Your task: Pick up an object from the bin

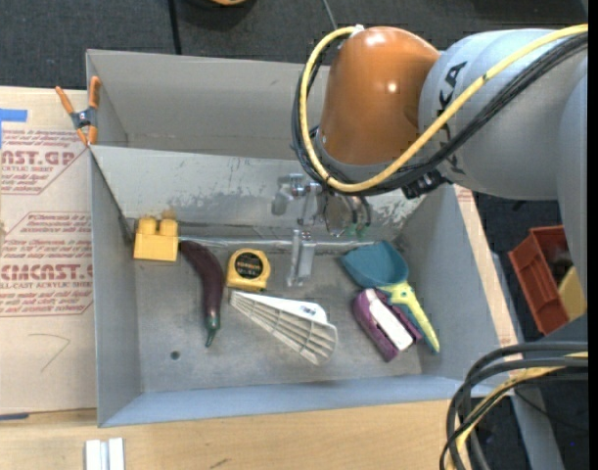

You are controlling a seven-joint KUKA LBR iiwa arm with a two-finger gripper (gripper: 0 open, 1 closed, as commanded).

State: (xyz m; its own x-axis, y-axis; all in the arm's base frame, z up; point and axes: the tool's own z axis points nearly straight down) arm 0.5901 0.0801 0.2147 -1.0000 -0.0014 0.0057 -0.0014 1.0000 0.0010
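Yellow tape measure lies just left of my gripper, a teal scoop just right; spread or closed, I cannot tell.

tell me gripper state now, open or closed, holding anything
gripper: cannot be told whether open or closed; it hangs low beside the yellow tape measure.

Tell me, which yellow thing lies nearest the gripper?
The round tape measure, just left of the gripper; the square block sits much farther left.
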